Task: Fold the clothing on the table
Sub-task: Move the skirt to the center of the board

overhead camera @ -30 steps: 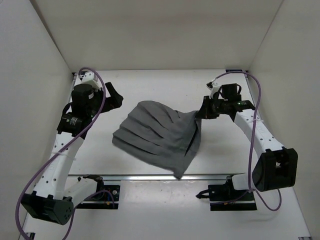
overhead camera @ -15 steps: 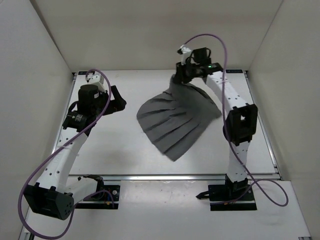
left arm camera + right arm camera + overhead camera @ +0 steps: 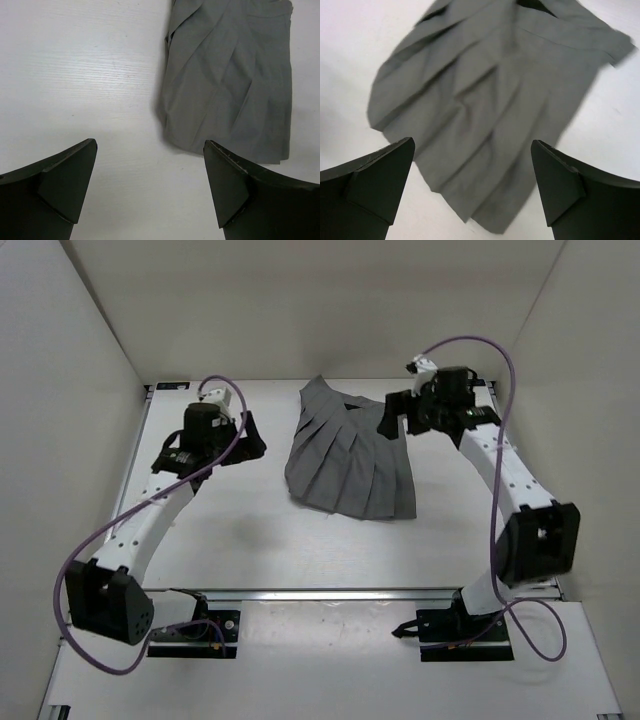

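Looking down on a white desk [image 3: 250, 540] closed in by white walls [image 3: 300, 310], with a metal rail [image 3: 340, 593] running along the 6 o'clock edge.

Showing the clothing [image 3: 350, 460], a grey pleated skirt, lying spread flat on the 12 o'clock half of the desk, slightly toward 3 o'clock from centre. Pointing its narrow waistband end to 12 o'clock, close to the far edge, and fanning its wider hem out toward 6 o'clock, with pleats running lengthwise between.

Showing the left gripper [image 3: 250, 438] hanging at 9 o'clock of the clothing, apart from it, over bare desk. Standing released, jaws spread wide and grasping nothing. In the left wrist view, framing plain white desk between the jaws, with the clothing [image 3: 230, 85] filling the 1 o'clock corner beyond them.

Showing the right gripper [image 3: 392, 418] sitting at 2 o'clock of the clothing, at its edge near the waistband. Also standing released, jaws wide apart and grasping nothing. In the right wrist view, looking down on the clothing [image 3: 485, 110] sprawling between and beyond the jaws, softly rumpled, with the waistband end at 1 o'clock. This gripper is not touching the cloth but hovering well above it.
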